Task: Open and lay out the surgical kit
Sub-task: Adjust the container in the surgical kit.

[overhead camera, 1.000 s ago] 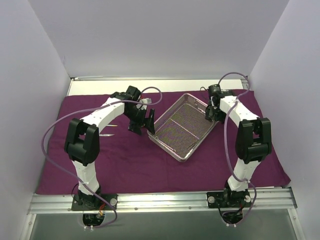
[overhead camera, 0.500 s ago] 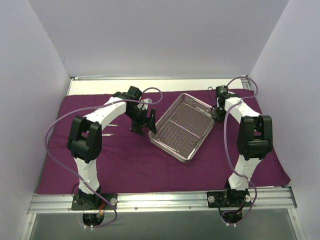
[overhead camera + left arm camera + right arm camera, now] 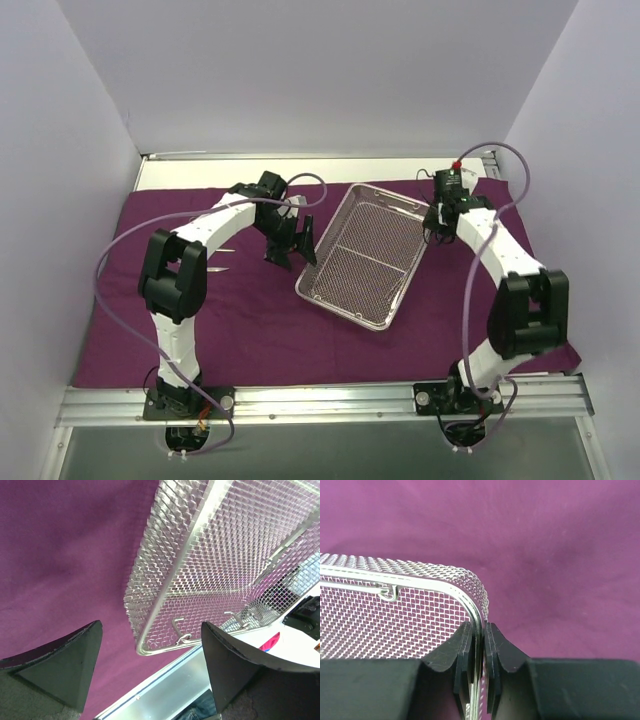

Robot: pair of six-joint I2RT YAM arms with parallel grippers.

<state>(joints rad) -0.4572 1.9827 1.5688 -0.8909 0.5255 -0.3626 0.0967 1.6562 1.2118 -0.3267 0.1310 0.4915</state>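
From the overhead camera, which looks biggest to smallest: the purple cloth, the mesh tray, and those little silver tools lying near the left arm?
1. purple cloth: by far the largest, spanning nearly the whole table.
2. mesh tray: clearly mid-sized.
3. silver tools: tiny thin slivers, only partly visible.

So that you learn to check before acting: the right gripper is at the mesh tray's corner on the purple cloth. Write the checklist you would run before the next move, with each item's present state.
1. Right gripper shut on the mesh tray rim: ok.
2. Left gripper open, holding nothing: ok.
3. Tray free of instruments inside: ok.
4. Purple cloth spread flat under the tray: ok.
5. Thin instruments lying on the cloth, apart from the tray: ok.
6. Tray lifted off the cloth: cannot tell.
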